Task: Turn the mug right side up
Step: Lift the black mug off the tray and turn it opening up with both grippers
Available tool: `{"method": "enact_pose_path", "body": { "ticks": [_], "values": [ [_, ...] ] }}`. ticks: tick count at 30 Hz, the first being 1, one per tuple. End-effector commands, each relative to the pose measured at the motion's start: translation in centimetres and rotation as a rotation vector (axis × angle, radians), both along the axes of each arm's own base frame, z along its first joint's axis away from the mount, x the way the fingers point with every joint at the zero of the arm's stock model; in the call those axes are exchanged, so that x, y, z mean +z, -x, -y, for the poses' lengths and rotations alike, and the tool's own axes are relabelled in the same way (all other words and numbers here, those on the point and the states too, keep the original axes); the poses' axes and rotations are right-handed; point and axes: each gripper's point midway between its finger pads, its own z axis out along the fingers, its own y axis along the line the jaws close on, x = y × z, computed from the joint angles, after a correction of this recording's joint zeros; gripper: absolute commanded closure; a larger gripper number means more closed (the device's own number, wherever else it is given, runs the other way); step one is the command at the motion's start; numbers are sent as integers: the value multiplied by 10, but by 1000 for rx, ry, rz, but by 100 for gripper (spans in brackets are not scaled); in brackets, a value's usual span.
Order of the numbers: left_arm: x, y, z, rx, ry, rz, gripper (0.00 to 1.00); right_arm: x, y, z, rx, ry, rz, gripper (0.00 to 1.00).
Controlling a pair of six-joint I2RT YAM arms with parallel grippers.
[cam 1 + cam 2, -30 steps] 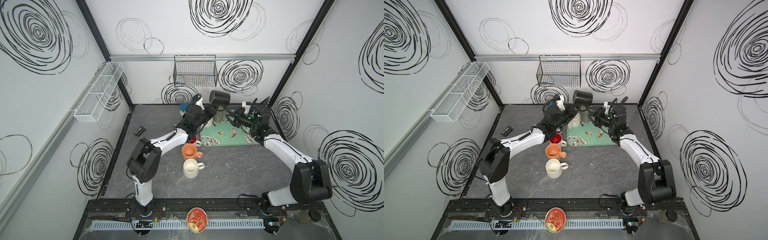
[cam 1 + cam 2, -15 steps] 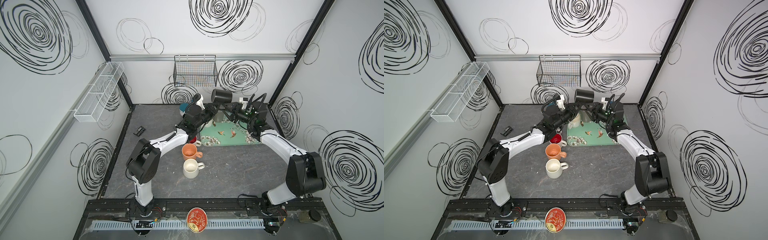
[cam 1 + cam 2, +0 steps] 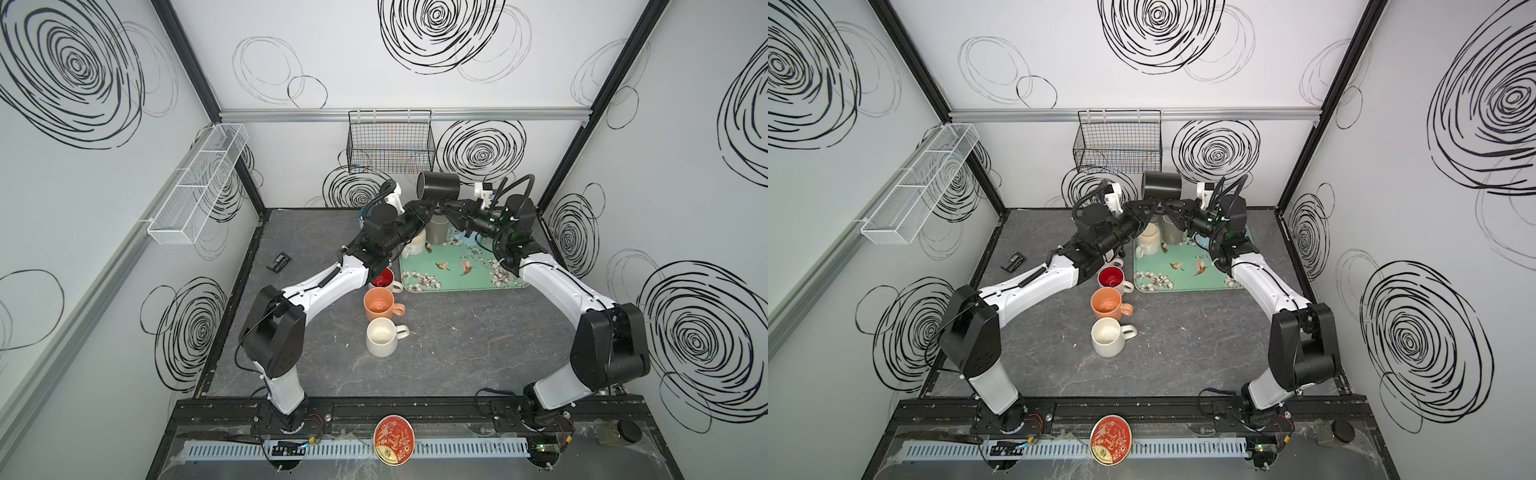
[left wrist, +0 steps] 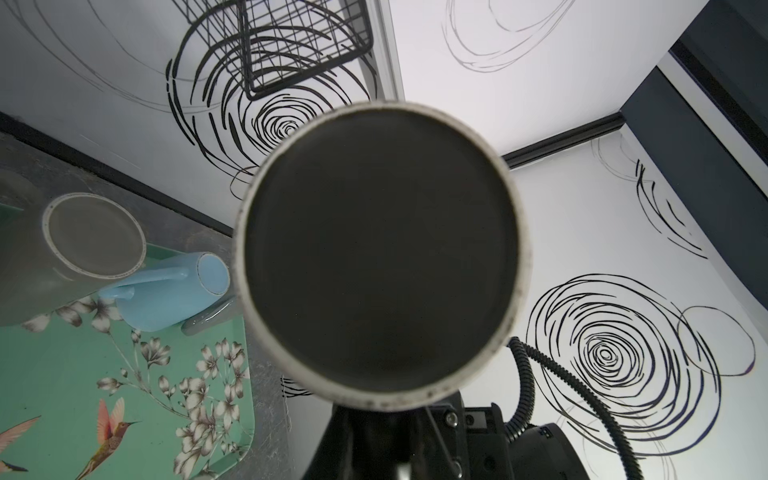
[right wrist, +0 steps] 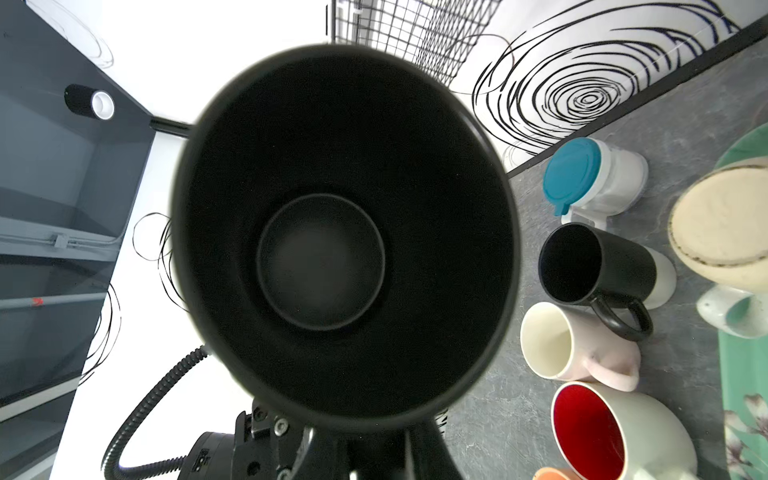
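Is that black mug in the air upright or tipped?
On its side: the black mug shows its mouth in the right wrist view, its base in the left.

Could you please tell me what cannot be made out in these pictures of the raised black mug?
- Handle of the black mug: hidden in both top views under the mug body, where the left gripper and right gripper meet.
- Fingertip contact: in both wrist views the mug fills the middle of the frame and covers it.
- Blue mug: in the top views mostly behind the right gripper.
- Small black object: too small to identify.
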Motion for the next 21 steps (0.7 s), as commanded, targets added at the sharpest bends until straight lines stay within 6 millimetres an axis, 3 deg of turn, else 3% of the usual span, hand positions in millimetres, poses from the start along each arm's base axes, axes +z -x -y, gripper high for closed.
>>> {"method": "enact_pose_path", "body": {
  "ticks": [1,5,10,16,21],
  "values": [
    [56,32,-13,-50,47,148,85,30,-9,-7,-30,52,169,100],
    [50,33,-44,0,2,145,67,36,-12,-30,-9,143,255,100],
    [32,33,-96,86,-73,110,55,33,-16,-66,23,287,337,100],
    [0,39,-161,180,-154,51,51,18,-21,-111,28,494,482,100],
    [-24,47,-213,265,-211,-4,51,-6,-29,-147,72,645,577,100]
  ]
}}
